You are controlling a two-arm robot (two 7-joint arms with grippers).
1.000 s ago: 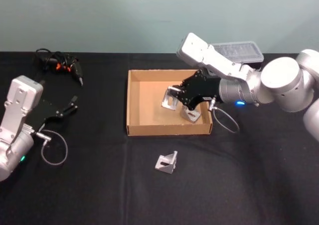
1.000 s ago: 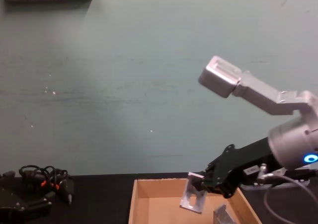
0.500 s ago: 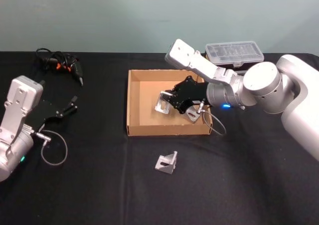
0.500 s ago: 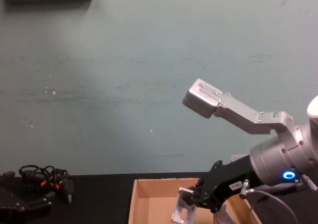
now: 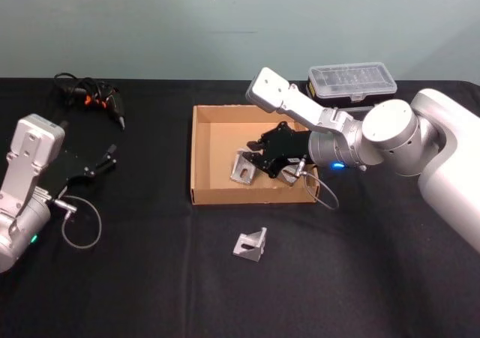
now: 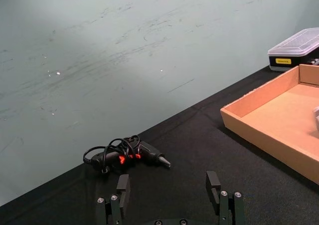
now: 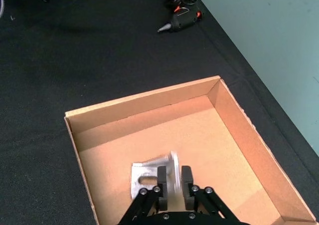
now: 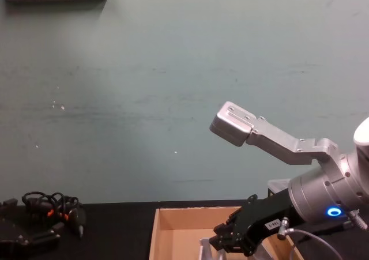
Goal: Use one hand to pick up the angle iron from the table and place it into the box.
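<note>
Reaching into the box, the right gripper was seen with jaws opening to release an angle iron near its floor. A second angle iron was seen on the table before the box; the left gripper was parked leftward, jaws apart.

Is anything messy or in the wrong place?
One loose angle iron lies on the table, outside the box, just in front of it. The right gripper is releasing a second angle iron low inside the box. The left gripper sits parked at the left.
</note>
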